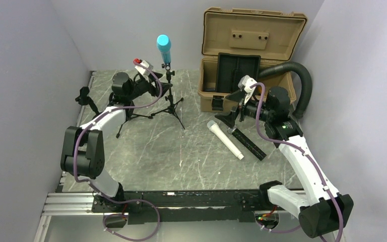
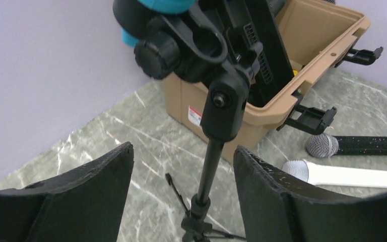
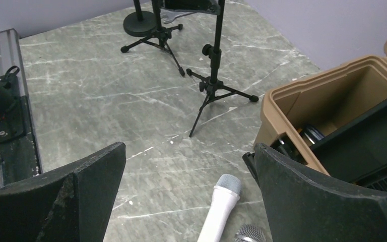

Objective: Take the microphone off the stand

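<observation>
A blue microphone (image 1: pixel 164 47) stands upright in the clip of a black tripod stand (image 1: pixel 170 96) at the back of the table. In the left wrist view its blue end (image 2: pixel 162 5) shows at the top, above the clip (image 2: pixel 201 45). My left gripper (image 1: pixel 157 89) is open, and the stand's pole (image 2: pixel 209 166) rises between its fingers (image 2: pixel 90 186) without touching them, below the clip. My right gripper (image 1: pixel 232 115) is open and empty, hovering over a white microphone (image 1: pixel 225 140) lying on the table.
A black microphone (image 1: pixel 248 143) lies beside the white one (image 3: pixel 219 206). An open tan case (image 1: pixel 249 60) with a black tray stands at the back right, with a black hose (image 1: pixel 302 83) beside it. A second tripod stand (image 1: pixel 131 111) and a small black stand (image 1: pixel 85 98) are at the left.
</observation>
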`<action>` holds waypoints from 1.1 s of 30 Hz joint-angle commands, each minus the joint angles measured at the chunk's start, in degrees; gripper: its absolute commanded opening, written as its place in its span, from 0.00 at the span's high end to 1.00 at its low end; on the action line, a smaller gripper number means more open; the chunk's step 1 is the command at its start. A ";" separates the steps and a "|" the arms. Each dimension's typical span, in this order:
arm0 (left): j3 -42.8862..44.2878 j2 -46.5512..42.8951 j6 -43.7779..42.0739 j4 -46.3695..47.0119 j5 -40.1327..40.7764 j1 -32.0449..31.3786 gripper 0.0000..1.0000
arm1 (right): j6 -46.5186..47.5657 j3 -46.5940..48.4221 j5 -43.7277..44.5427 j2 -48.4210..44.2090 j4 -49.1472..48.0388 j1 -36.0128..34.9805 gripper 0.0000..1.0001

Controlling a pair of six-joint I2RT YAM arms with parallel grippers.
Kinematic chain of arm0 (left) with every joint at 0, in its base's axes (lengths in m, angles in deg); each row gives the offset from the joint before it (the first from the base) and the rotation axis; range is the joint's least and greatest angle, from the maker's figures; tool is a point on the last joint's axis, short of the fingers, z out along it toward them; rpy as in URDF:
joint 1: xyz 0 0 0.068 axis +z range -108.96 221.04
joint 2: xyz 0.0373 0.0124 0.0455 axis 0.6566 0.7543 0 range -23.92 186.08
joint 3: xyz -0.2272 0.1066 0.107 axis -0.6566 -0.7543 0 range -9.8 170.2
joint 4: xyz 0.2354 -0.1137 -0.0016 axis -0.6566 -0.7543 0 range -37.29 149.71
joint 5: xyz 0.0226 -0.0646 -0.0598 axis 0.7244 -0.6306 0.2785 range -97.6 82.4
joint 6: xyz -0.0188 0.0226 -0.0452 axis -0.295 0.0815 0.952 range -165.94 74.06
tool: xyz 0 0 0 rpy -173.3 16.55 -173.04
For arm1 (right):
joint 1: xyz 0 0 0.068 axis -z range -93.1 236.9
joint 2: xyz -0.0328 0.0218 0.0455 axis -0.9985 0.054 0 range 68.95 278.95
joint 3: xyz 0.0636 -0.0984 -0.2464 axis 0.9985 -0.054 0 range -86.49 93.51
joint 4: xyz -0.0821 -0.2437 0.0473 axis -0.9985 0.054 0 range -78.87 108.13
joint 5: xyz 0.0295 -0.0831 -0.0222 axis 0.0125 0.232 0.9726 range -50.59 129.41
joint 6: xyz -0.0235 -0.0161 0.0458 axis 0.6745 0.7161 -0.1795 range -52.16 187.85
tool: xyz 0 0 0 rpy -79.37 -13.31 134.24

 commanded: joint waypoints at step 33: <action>-3.26 -4.40 6.52 7.24 -10.82 -5.14 1.00 | -1.51 -1.53 -3.31 -1.43 -4.17 0.87 0.00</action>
